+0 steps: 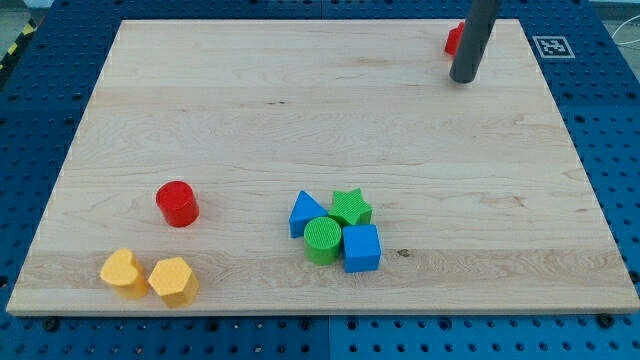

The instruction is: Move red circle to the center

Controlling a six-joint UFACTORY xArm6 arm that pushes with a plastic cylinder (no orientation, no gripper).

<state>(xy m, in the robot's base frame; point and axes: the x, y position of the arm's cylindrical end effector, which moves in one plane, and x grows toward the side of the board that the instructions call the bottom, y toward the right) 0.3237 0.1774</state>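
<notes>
The red circle (177, 203) is a short red cylinder standing at the board's lower left. My tip (462, 79) is at the view's top right, far from the red circle, up and to the right of it. A second red block (453, 39) sits right behind the rod, mostly hidden by it, so its shape is unclear.
A cluster sits at lower centre: blue triangle (304, 212), green star (350, 207), green circle (322, 240), blue cube (361, 248). Two yellow blocks (122, 272) (172, 281) lie at the bottom left corner. The wooden board (300, 110) rests on a blue pegboard.
</notes>
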